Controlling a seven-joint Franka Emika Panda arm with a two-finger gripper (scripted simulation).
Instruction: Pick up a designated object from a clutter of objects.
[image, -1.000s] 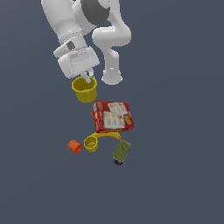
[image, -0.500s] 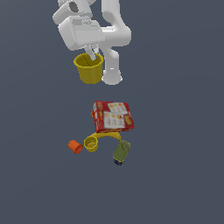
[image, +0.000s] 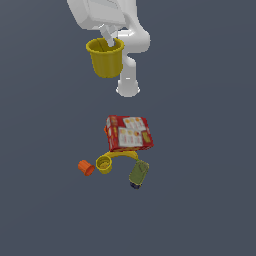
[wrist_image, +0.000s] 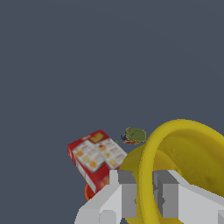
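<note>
The gripper (wrist_image: 142, 192) was pinching the thick rim of the larger yellow cup (image: 105, 57), one finger inside the rim and one outside, and the cup hung upright high above the dark floor (image: 210, 165), well clear of everything else. Far beneath it lay the red printed box (image: 128, 133), with the banana (image: 121, 155) curled against its near edge, the smaller yellow cup (image: 104, 164) touching the banana's end, the small orange cup (image: 86, 167) just beside that, and the dark green can (image: 139, 173) tipped over on the exterior view's right.

Red box (image: 128, 133) print: nothing legible.
</note>
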